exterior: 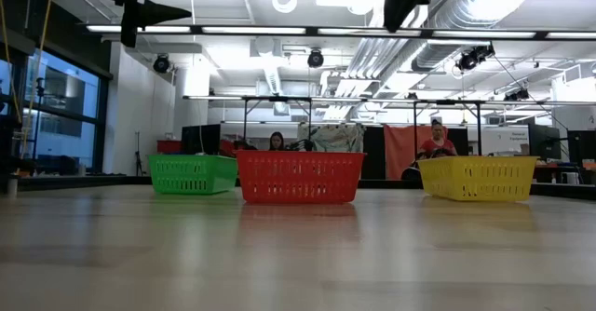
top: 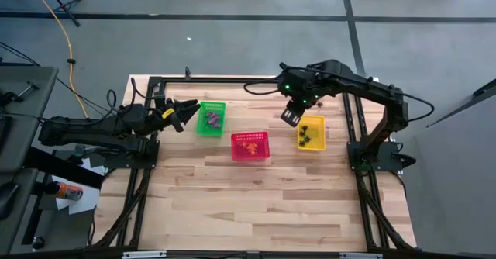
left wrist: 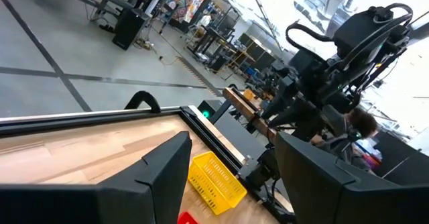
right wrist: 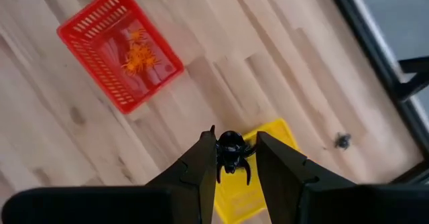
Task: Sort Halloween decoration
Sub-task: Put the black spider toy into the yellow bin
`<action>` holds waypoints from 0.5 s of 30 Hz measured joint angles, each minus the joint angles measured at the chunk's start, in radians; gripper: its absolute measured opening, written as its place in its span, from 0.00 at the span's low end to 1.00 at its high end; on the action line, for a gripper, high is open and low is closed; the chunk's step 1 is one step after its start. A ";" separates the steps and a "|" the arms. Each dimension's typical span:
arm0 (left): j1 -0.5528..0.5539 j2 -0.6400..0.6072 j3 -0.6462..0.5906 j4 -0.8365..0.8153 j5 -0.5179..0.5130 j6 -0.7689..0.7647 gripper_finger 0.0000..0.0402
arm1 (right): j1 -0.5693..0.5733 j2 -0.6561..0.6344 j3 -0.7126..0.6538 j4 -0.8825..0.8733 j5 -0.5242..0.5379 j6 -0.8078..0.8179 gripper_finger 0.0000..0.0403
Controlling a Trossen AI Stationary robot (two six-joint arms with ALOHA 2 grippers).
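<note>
Three mesh baskets stand in a row on the wooden table: green (top: 211, 118) with purple trinkets, red (top: 250, 145) with orange ones (right wrist: 137, 56), and yellow (top: 311, 132) with black ones. My right gripper (right wrist: 231, 158) hangs high over the table, just left of the yellow basket (right wrist: 249, 184), shut on a black spider trinket (right wrist: 231, 149). My left gripper (top: 174, 113) waits open and level, left of the green basket, with nothing between its fingers. One black trinket (right wrist: 343, 141) lies loose on the table. My right gripper pinches the black spider's body (right wrist: 230, 143) between its two fingers, near their free ends. The fingers come from above, pointing steeply down. The spider is lifted clear, high over the yellow basket's edge, and its legs (right wrist: 236, 170) curl out below the hold.
A dark metal frame (top: 232, 79) runs along the table's far and side edges. In the low view, people sit in the room behind the baskets (exterior: 438, 143). Bare wood (top: 256, 205) fills the table's near half.
</note>
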 joint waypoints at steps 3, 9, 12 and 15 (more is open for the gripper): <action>0.000 0.000 0.000 0.000 0.000 -0.013 0.51 | -0.005 -0.022 0.000 0.001 0.005 -0.030 0.23; 0.000 0.000 0.000 -0.010 0.000 -0.052 0.51 | -0.032 -0.166 -0.180 0.109 -0.019 -0.033 0.23; 0.000 0.000 0.000 -0.014 0.000 -0.052 0.51 | -0.051 -0.310 -0.417 0.218 -0.052 0.015 0.23; 0.000 0.000 0.000 -0.016 0.000 -0.052 0.51 | -0.067 -0.462 -0.663 0.344 -0.104 0.059 0.23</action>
